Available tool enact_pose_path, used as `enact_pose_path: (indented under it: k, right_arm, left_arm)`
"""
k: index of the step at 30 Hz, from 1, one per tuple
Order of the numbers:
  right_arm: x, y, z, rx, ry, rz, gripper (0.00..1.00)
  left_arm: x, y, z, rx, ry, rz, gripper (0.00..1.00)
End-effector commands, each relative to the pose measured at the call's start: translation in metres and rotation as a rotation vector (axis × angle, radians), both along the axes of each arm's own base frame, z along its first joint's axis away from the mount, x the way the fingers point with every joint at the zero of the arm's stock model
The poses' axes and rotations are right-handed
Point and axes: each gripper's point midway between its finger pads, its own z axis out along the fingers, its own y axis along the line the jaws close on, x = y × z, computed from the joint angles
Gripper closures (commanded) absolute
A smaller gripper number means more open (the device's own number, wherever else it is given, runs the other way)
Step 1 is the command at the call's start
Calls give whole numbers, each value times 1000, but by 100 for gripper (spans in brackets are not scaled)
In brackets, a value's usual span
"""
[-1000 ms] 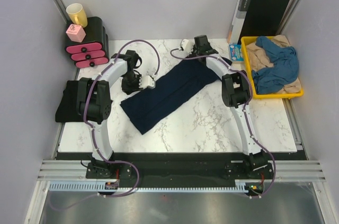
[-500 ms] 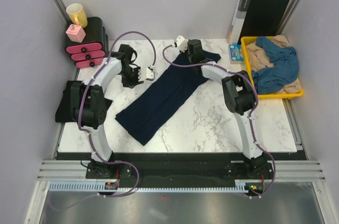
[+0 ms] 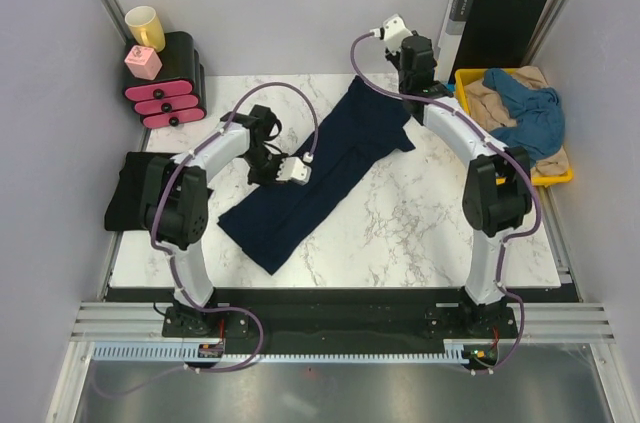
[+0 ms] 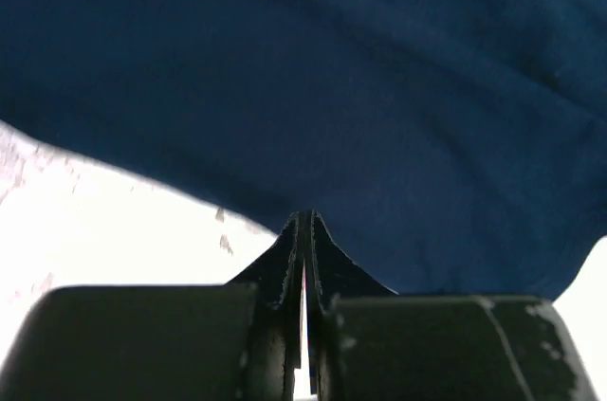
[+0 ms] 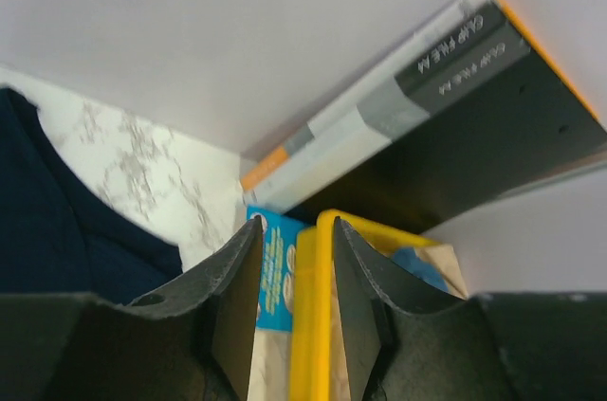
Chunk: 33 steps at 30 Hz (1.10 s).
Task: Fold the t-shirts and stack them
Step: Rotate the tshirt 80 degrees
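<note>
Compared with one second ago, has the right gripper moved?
Yes. The right gripper has gone from the far end of the navy t-shirt farther back and right, toward the black folder and the yellow tray.

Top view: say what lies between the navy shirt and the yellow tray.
The right arm crosses that gap there. The right wrist view shows bare marble beside the shirt, then a blue packet next to the tray.

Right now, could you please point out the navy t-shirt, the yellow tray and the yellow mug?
navy t-shirt point(image 3: 330, 183), top view, middle of the cloth.
yellow tray point(image 3: 560, 179), top view, near rim by its right corner.
yellow mug point(image 3: 148, 33), top view, its side wall.
</note>
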Motion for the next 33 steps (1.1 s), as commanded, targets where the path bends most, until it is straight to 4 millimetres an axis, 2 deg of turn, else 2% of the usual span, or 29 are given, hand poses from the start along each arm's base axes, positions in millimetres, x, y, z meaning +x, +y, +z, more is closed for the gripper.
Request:
enact_pose_path:
  k: [1, 5, 8, 11, 14, 19, 24, 27, 29, 33]
  right_arm:
    - [-31, -18, 8, 19, 77, 3, 57]
    - [-50, -21, 9, 25, 136, 35, 57]
    - [-65, -22, 19, 24, 143, 57, 57]
    - [-71, -22, 28, 28, 140, 70, 56]
    - [-74, -21, 36, 31, 138, 81, 55]
    - [-73, -16, 40, 35, 139, 110, 55]
    - [-65, -9, 42, 83, 147, 119, 55]
    - [-62, -2, 40, 113, 161, 134, 55]
    - [-62, 3, 37, 133, 175, 142, 54]
    - [-63, 12, 28, 132, 199, 158, 54]
  left_arm:
    - [-4, -15, -21, -23, 62, -62, 98]
    - [-8, -24, -34, -29, 101, -53, 98]
    - [-17, -28, -54, 3, 123, -74, 98]
    - [-22, -36, -62, 16, 145, -91, 98]
    - [-38, -51, -59, -8, 161, -151, 98]
    - [-70, -84, -39, -64, 168, -281, 98]
    - [-99, -109, -41, -76, 217, -387, 98]
    - [-107, -127, -40, -100, 235, -425, 98]
    - [-104, -143, -36, -127, 226, -440, 98]
    - [-107, -181, -21, -205, 232, -461, 98]
